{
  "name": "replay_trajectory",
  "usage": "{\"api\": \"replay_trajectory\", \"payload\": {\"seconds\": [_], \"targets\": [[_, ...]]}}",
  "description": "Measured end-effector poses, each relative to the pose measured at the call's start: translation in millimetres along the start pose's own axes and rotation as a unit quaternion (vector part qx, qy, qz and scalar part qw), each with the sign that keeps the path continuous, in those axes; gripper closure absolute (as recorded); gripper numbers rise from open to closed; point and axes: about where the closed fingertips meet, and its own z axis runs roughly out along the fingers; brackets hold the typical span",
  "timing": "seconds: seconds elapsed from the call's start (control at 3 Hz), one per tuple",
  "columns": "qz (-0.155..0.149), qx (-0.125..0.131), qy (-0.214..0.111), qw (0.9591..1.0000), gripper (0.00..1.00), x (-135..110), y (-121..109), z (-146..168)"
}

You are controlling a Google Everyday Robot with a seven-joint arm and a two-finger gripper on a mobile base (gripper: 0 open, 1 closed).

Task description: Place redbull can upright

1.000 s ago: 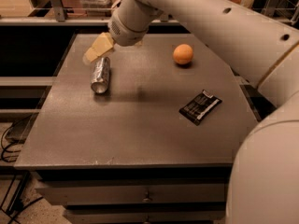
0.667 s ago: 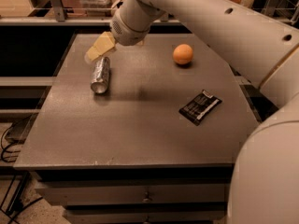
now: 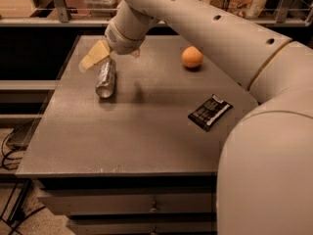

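1. Silver redbull can (image 3: 106, 78) lies sideways, rear-left on the table (image 3: 146, 146).
2. Gripper (image 3: 113, 56) hovers above its far end, spread, empty.
3. Touch one side first and you may roll it away.

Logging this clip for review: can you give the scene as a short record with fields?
can: lying on its side, left part of the table
gripper: just above the can's far end, at the back left
orange: back of the table, right of the can, apart from it
packet: dark, lying flat, right side
task state: can not yet upright
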Motion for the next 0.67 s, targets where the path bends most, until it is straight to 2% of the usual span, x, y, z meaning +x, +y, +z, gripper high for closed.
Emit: {"api": "replay_trajectory", "payload": {"seconds": [0.33,0.67], "targets": [[0.006,-0.015,0.009,0.9998,0.00,-4.1,6.4,22.8],[0.013,-0.014,0.029,0.9994,0.18,-5.6,10.5,47.4]]}}
